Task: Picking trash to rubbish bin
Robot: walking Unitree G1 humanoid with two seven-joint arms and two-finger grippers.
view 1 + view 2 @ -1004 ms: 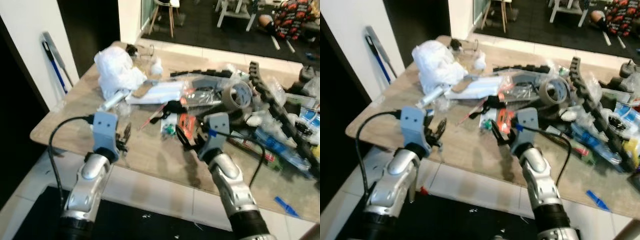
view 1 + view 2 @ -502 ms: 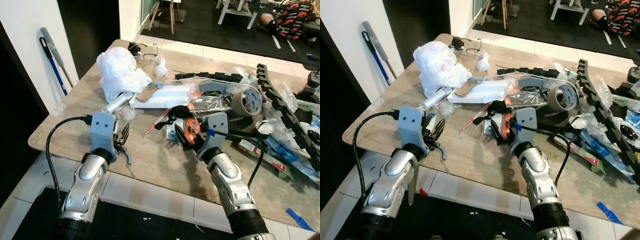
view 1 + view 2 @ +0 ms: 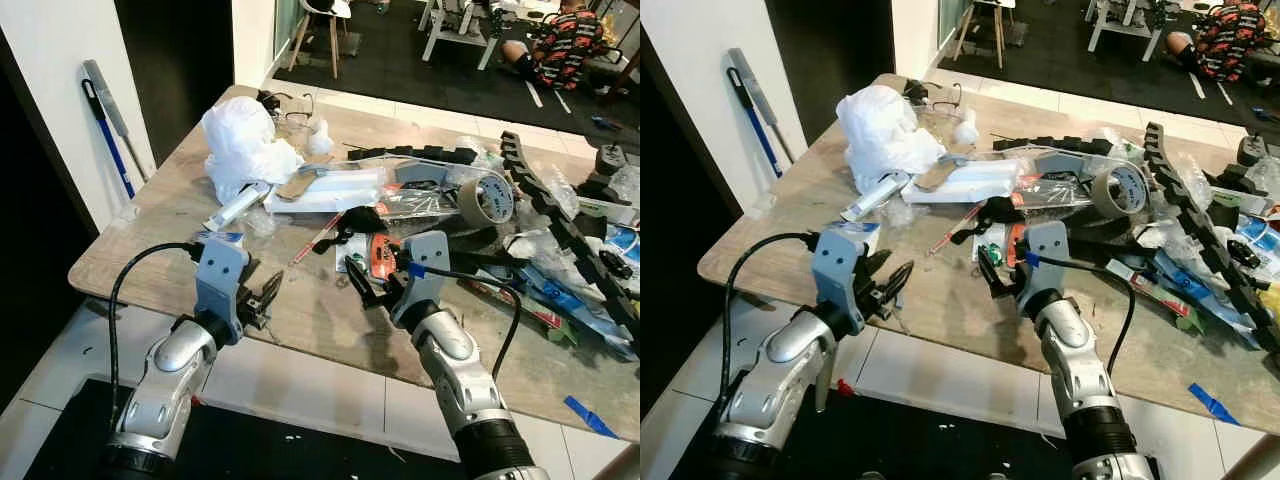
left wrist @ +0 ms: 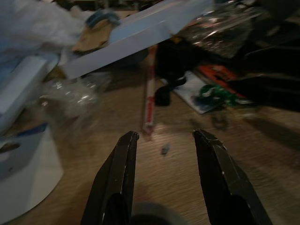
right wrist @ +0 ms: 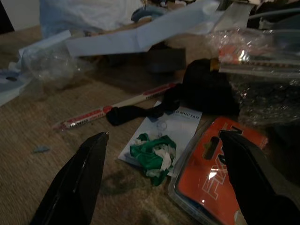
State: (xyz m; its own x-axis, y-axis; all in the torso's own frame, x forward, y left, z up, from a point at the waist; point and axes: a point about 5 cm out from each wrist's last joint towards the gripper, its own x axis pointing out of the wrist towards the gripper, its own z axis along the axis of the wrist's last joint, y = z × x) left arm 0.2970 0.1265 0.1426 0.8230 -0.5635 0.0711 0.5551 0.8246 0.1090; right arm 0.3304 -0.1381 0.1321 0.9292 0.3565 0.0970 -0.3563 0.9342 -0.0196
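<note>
Trash litters a wooden table [image 3: 150, 240]: a crumpled white plastic bag [image 3: 243, 145], a white tube [image 3: 238, 207], a red-and-white stick [image 4: 149, 101], an orange blister pack [image 5: 220, 168], a green crumpled scrap [image 5: 152, 157] on a white card [image 5: 180, 124], and a black strap [image 5: 206, 89]. My left gripper [image 3: 264, 296] hovers open near the table's front edge, pointing at the stick, with nothing between its fingers. My right gripper [image 3: 372, 283] stands wide open just short of the orange pack and the green scrap, holding nothing.
A tape roll [image 3: 484, 198], a black cable chain [image 3: 560, 215] and packaging crowd the table's right half. A blue-and-white packet [image 3: 215, 240] lies by the left gripper. A blue-handled broom [image 3: 105, 120] leans on the left wall. A person [image 3: 560, 40] sits on the floor far back.
The camera has shifted. My left gripper's fingers have swung to the right and spread. My right gripper has drawn back a little from the orange pack toward the table's front.
</note>
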